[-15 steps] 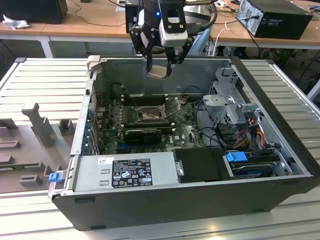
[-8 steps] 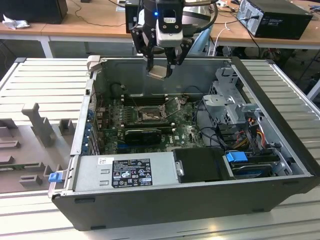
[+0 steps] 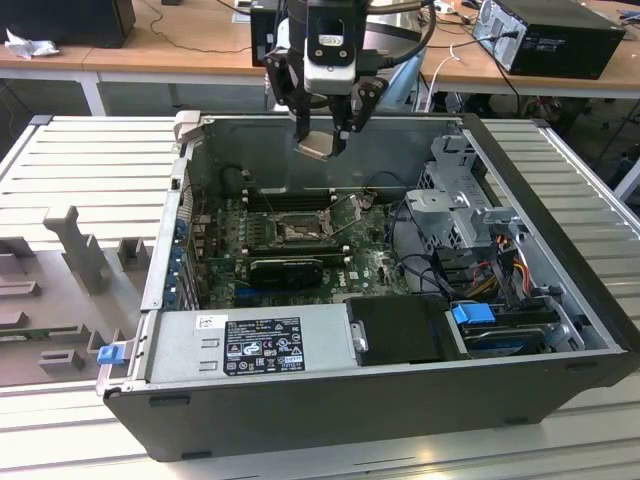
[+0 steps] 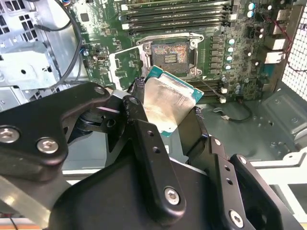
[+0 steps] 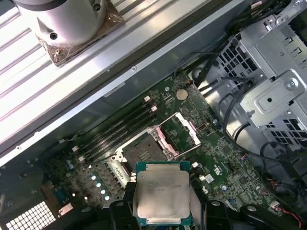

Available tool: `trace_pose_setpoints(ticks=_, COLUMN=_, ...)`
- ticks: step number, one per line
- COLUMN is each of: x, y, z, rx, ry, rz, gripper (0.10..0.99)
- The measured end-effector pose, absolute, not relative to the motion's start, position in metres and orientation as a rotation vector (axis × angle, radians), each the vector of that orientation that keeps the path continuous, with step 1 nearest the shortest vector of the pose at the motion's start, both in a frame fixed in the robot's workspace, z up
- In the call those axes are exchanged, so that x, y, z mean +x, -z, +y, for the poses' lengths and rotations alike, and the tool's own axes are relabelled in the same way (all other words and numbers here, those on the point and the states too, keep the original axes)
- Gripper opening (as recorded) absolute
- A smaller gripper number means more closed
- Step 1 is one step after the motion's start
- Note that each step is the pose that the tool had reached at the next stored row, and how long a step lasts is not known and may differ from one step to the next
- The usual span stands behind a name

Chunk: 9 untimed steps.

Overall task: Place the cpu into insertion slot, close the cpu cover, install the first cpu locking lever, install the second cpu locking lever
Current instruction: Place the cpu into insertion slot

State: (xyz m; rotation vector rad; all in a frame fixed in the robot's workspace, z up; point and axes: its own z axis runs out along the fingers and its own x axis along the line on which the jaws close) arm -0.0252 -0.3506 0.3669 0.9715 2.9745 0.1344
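Seen from the exterior view, an open computer case lies on its side on a slatted metal table. At the exterior view's left, grey moulded fixture blocks sit on the table beside the case. Along the near side of the case lies a grey power supply with a dark label.

In the middle, a green motherboard covers the case floor. The insertion slot, a square black socket, lies open and empty on it. The cpu cover, a thin silver frame, is swung up off the slot on its hinge.

Above the far part of the case hangs the black gripper. Its jaws are set wide on the cpu, pinching two opposite edges. In both wrist views the pale metal top of the chip shows between the fingers. The cpu is held in the air, tilted, clear of the board and apart from the slot.

At the exterior view's right, a silver drive cage stands in the case, with loose cables and a blue latch nearer.
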Motion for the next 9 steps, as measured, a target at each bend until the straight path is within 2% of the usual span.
trace_pose_setpoints(ticks=9, x=-0.0251, y=-0.3668, z=-0.3506, rx=1.106, ry=-0.133, rz=2.923, gripper=0.525)
